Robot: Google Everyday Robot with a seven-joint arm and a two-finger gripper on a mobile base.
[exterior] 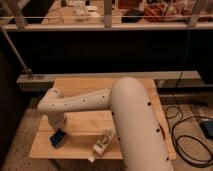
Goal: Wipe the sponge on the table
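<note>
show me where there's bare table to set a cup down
Bare planks lie along the table's back edge, between the grey ledge and the arm, and between the sponge and white bottle. Front left is crowded: the gripper sits at the sponge. The arm hides the right side.
</note>
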